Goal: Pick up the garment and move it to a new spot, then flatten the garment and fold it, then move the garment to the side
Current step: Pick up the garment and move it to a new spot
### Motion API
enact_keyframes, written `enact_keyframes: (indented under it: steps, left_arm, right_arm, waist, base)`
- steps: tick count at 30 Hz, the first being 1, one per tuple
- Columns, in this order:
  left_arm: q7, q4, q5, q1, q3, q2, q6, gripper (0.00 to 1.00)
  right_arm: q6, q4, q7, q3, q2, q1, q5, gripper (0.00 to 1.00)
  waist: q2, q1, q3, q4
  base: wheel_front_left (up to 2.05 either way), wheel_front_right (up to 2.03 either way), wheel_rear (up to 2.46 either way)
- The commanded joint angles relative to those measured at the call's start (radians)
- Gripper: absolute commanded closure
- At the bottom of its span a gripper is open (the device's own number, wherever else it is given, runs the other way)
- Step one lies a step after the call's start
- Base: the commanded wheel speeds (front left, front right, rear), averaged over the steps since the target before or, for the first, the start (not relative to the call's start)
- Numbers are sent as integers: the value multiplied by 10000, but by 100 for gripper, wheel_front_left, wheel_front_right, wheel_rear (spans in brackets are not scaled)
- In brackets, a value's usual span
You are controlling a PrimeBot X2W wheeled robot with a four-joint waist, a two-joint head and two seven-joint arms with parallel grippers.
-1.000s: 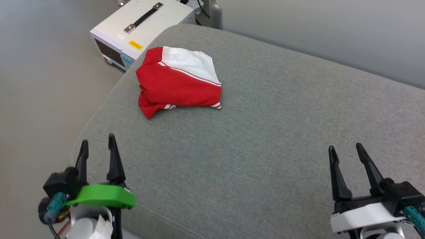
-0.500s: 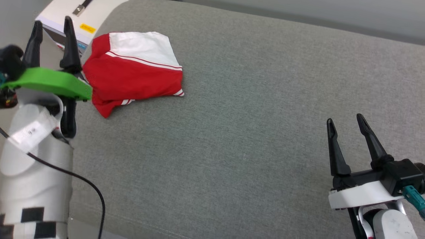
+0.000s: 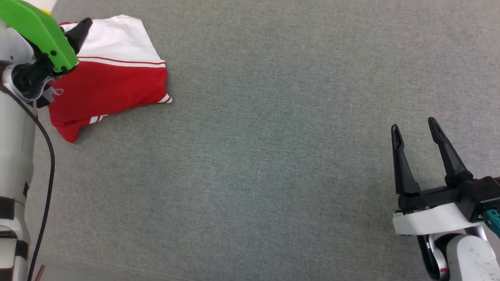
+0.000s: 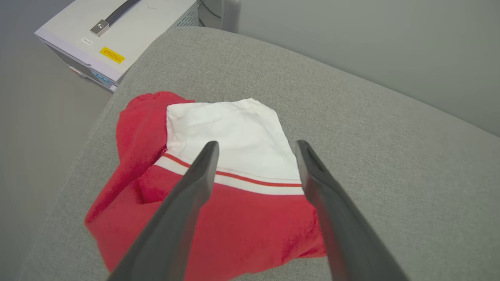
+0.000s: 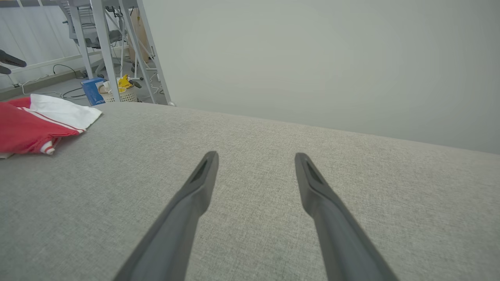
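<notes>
Near the far left corner of the grey cushion (image 3: 273, 156) lies the garment (image 3: 113, 84), bunched on itself with one white sleeve on top. The left gripper (image 4: 258, 146) hovers just above it, its two fingers spread wide and holding nothing; I judge this is the approach for the first pick. The right gripper (image 3: 414, 123) hangs well apart over bare cushion toward the right edge, also wide and empty, probably to leave free place for spreading the fabric. I count one garment, two grippers, one cushion and one white box (image 4: 129, 31) with a handle, standing beside that corner.
</notes>
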Motion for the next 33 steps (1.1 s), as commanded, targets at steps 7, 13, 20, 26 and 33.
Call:
enact_keyframes:
  steps: [7,13,20,26,33]
  left_arm:
    - [2510,899,-736,-406,-836,307,-28,0]
    - [3238,1387,-651,104,-1645,261,-28,0]
    - [3095,1722,-839,822,-2117,-45,-28,44]
    - [2692,1410,-1156,847,-2303,128,-28,100]
    - [1474,64,-1228,415,-2910,685,-28,100]
  right_arm:
    - [-9,-128,-92,-29,-150,-244,-92,0]
    - [-9,-194,-92,-145,-222,-279,-105,0]
    - [-9,-190,-92,-226,-248,-286,-85,0]
    - [-9,-121,-92,-315,-196,-177,-42,0]
    - [-9,-8,-92,-502,-61,132,53,0]
  waist:
    - [0,-2,475,-427]
    - [0,-2,589,-503]
    - [0,-2,604,-584]
    - [0,-2,363,-497]
    - [0,-2,-238,-217]
  base:
    - [0,0,0]
    - [0,0,0]
    - [0,0,0]
    - [0,0,0]
    - [0,0,0]
